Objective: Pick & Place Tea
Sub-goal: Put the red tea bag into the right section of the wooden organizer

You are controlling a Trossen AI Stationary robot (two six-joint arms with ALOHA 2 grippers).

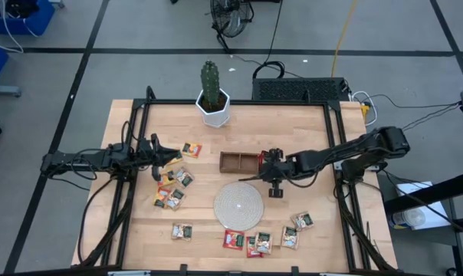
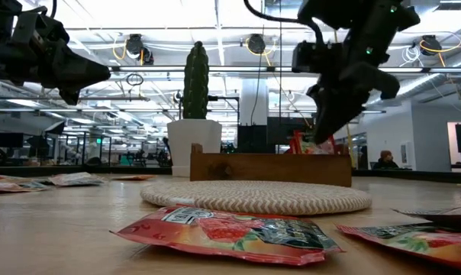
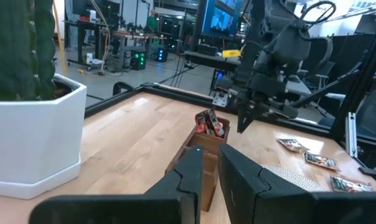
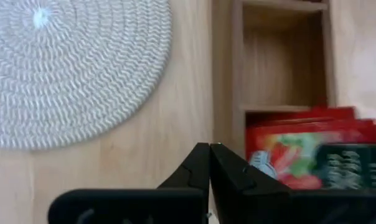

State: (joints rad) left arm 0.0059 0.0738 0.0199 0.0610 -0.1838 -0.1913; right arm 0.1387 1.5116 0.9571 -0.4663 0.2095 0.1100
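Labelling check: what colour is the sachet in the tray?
Red sachet, best seen in the right wrist view.

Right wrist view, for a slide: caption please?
Right gripper, jaws shut, above the wooden tray holding red tea sachets, beside the woven disc.

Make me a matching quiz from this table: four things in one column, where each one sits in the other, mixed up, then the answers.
Things:
1. cactus pot
2. woven disc
3. red tea sachets
4. right end effector

Places:
A. inside the wooden tray's end compartment
B. table's far edge
C. above the tray's right end
D. flat on the table, nearer than the tray

Pairs: 1-B, 2-D, 3-A, 4-C
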